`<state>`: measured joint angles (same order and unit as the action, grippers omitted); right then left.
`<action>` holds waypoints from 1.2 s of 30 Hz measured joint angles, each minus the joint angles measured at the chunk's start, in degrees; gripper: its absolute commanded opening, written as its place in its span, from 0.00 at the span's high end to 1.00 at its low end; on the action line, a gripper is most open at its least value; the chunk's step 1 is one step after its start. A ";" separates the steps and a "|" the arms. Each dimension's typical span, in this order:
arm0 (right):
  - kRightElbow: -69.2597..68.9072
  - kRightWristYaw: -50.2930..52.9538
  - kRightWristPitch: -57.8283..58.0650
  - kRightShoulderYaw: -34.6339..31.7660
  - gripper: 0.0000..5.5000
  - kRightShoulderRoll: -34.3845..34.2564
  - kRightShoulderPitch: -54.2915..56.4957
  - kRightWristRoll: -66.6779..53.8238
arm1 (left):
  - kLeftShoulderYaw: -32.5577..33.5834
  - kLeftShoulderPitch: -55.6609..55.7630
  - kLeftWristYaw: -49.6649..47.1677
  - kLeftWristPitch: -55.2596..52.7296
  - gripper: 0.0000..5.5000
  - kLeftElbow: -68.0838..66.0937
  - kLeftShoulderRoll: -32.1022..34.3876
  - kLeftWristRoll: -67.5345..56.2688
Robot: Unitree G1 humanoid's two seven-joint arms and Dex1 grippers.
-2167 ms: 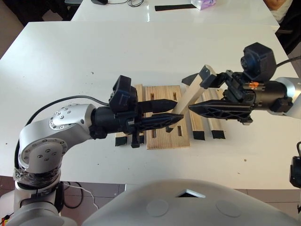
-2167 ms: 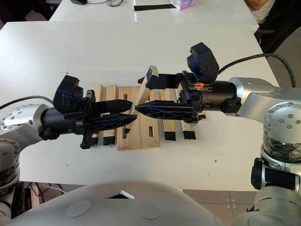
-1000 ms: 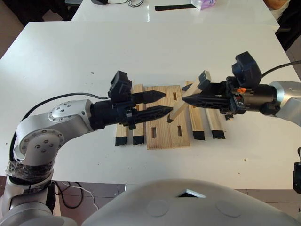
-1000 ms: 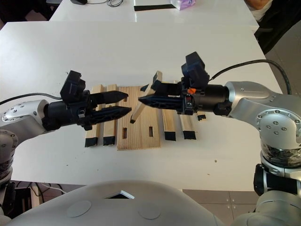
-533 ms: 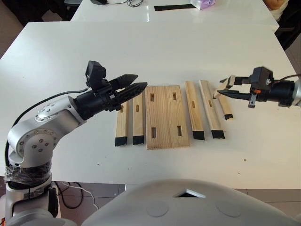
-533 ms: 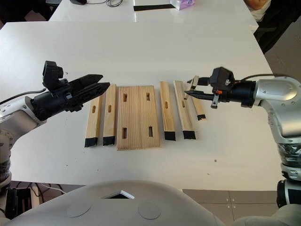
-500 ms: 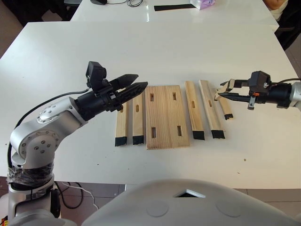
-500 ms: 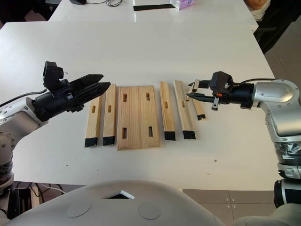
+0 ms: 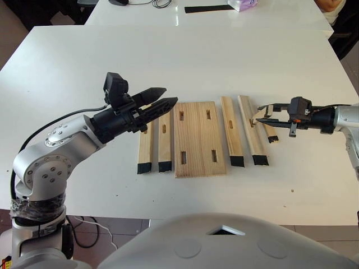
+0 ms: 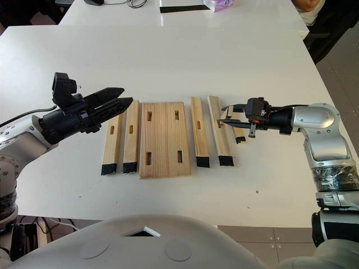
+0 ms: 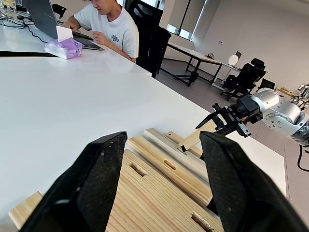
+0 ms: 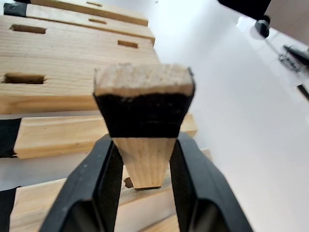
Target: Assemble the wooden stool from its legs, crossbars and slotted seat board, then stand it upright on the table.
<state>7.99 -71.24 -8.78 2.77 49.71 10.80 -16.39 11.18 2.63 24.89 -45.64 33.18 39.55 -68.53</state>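
Right end effector (image 10: 224,120) is clamped on a short stick (image 12: 143,82) with a black-taped end, right by the right slats (image 9: 249,131). Left end effector (image 9: 167,96) is half open near the left slats (image 9: 164,140), beside the board (image 9: 196,137) on the table (image 9: 168,56).

Silver-grey, rounded joint housings on the left arm (image 9: 61,147), faces ringed with small screws; crinkled clear wrap (image 9: 32,205) around the lowest joint. Black forearm, boxy black camera block (image 9: 115,87) at the wrist, thin black cable (image 9: 42,131) looping behind. Matte black, tapering fingers on the left gripper (image 9: 169,96). Same silver and black on the right arm (image 10: 320,120), plus a small orange mark (image 10: 259,116) behind the right gripper (image 10: 224,116).
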 measured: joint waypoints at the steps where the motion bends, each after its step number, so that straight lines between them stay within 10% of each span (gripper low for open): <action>1: 0.23 0.00 -0.41 -0.01 0.76 -0.07 -0.06 0.02 | 0.00 0.16 0.07 -0.03 0.49 -0.01 0.01 0.00; 36: -9.68 -5.19 5.03 -0.85 0.76 3.23 -7.65 -3.80 | 0.00 1.73 1.13 -2.58 0.49 0.79 0.55 -1.23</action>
<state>-1.69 -76.43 -3.75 1.92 52.94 3.16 -20.20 11.18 4.36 26.02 -48.21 33.97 40.10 -69.75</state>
